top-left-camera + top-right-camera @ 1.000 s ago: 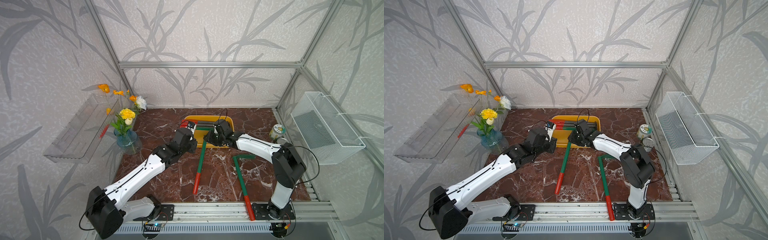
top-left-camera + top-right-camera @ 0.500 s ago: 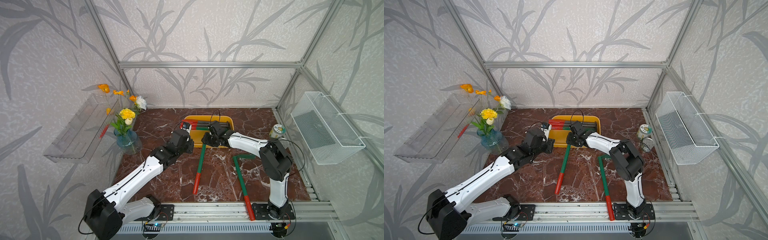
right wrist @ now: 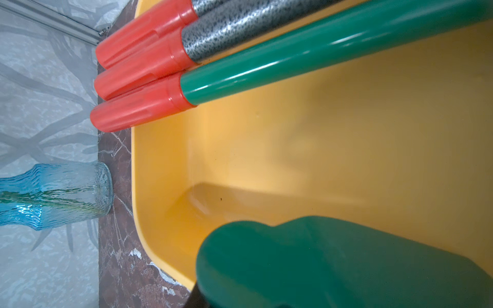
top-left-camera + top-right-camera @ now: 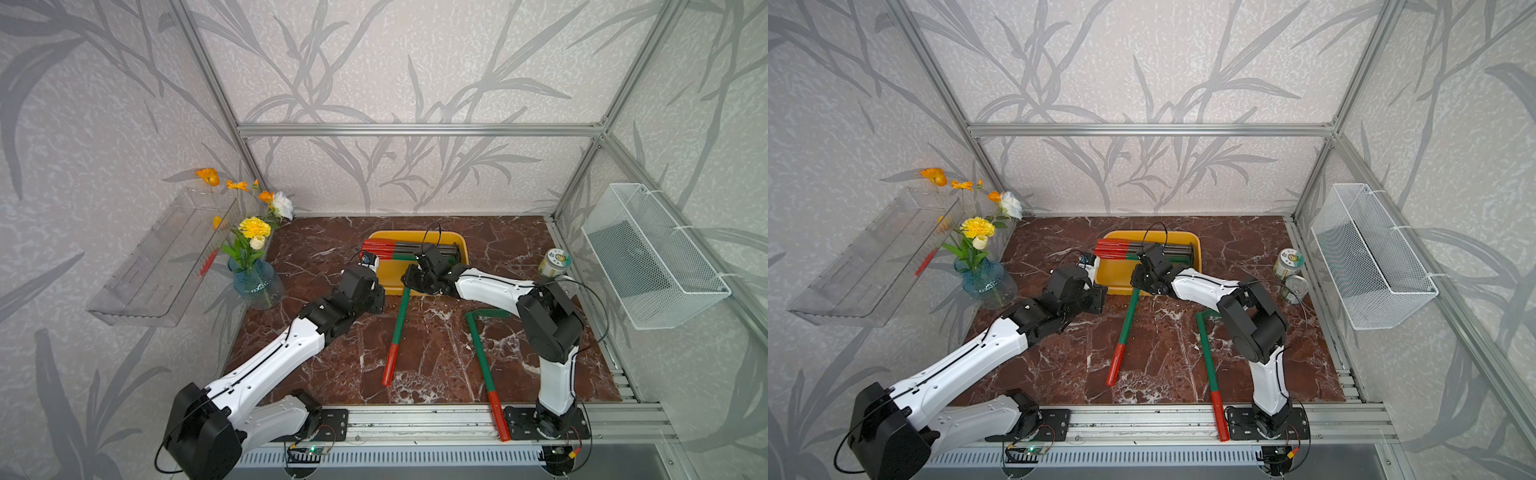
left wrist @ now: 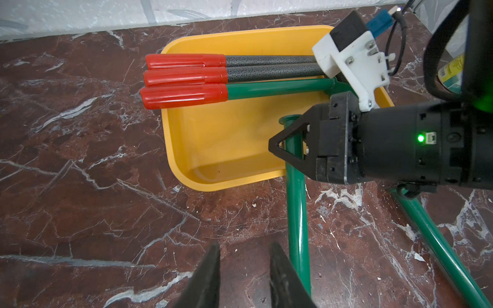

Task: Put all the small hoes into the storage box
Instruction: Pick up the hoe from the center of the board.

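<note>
Right pincer [image 5: 282, 144] clamps the small hoe [image 5: 296, 213] at its far end, centre-right of frame, over the near rim of the storage box [image 5: 226, 138]; its red grip [image 4: 390, 368] trails on the surface [image 5: 106, 213]. Best lift clear, then swing parallel to the stored tools [image 5: 266, 73]. Left pincer [image 5: 245, 249], bottom edge, parted, empty.

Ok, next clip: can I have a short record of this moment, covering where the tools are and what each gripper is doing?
storage box: shallow yellow plastic tray, at the back of the marble table
already inside: three red-gripped tools, side by side, grips overhanging the rim
target: green-shafted hoe with a red grip, head end across the tray's near rim, grip end on the table
right gripper: shut on the hoe's shaft
left gripper: open, empty
spare: second green-shafted tool, flat on the table
status: hoe not yet in
</note>
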